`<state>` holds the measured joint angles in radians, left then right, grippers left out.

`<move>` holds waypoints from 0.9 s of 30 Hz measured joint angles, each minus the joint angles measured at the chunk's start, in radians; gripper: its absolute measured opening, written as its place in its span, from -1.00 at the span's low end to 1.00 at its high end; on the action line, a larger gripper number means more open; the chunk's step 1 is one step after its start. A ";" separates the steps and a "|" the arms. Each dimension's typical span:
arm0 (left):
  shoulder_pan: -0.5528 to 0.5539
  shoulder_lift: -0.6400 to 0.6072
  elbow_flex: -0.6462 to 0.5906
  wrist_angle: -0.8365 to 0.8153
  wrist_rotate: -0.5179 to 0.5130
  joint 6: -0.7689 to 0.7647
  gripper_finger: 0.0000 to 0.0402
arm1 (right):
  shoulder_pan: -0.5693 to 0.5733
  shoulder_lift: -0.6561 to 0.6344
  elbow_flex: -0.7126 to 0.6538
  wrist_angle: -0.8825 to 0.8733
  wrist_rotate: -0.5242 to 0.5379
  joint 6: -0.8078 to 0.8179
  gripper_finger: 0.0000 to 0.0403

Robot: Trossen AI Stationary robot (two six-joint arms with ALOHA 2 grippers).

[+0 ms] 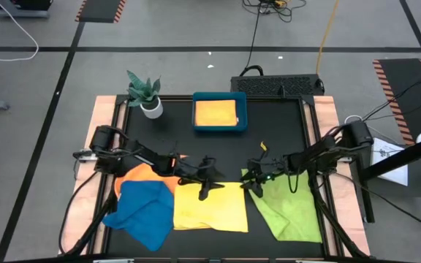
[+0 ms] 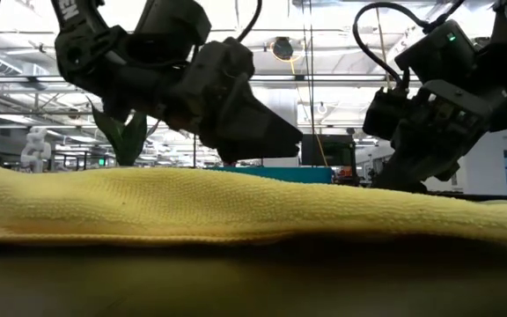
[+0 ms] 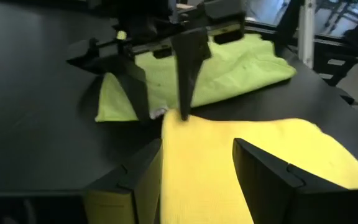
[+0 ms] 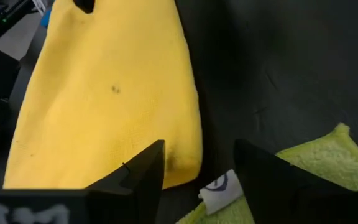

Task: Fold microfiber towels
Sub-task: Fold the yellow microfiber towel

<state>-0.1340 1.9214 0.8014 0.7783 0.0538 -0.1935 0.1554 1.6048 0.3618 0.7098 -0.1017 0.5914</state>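
Note:
A yellow towel [image 1: 210, 208] lies flat at the table's near middle. A lime green towel [image 1: 291, 208] lies to its right. A crumpled blue towel [image 1: 143, 208] lies to its left, over an orange towel [image 1: 139, 174]. My left gripper [image 1: 207, 184] is open, low over the yellow towel's far edge [image 3: 197, 180], one finger on either side of it. My right gripper [image 1: 253, 183] is open and points down at the gap between the yellow towel's far right corner [image 4: 182, 155] and the lime towel's tagged corner [image 4: 219, 186]. My left gripper: I cannot tell whether its fingers touch the yellow towel. My right gripper comes from above, pointing down. One fingertip [image 3: 183, 112] stands at the yellow towel's far right corner [image 3: 173, 124], the other finger [image 3: 132, 87] stands by the lime towel's corner [image 3: 110, 102]. Both towels lie flat on the table.
A teal-blue tray [image 1: 198, 126] holding a folded orange cloth [image 1: 215, 112] stands at the far middle. A potted plant [image 1: 146, 93] stands at the far left. Bare black table lies between the tray and the towels.

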 joint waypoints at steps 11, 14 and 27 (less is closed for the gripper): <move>-0.003 0.005 0.048 -0.051 -0.054 -0.016 -0.01 | 0.010 0.007 0.000 0.041 -0.004 -0.017 -0.54; 0.002 0.005 0.048 -0.049 -0.048 -0.030 -0.01 | 0.010 -0.035 0.000 0.047 -0.004 -0.023 -0.79; 0.037 0.005 0.191 -0.194 0.110 0.049 -0.01 | 0.010 -0.158 0.000 0.049 0.002 -0.065 -0.98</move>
<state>-0.0971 1.9266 0.9928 0.5840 0.1642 -0.1442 0.1649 1.4471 0.3618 0.7589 -0.0999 0.5261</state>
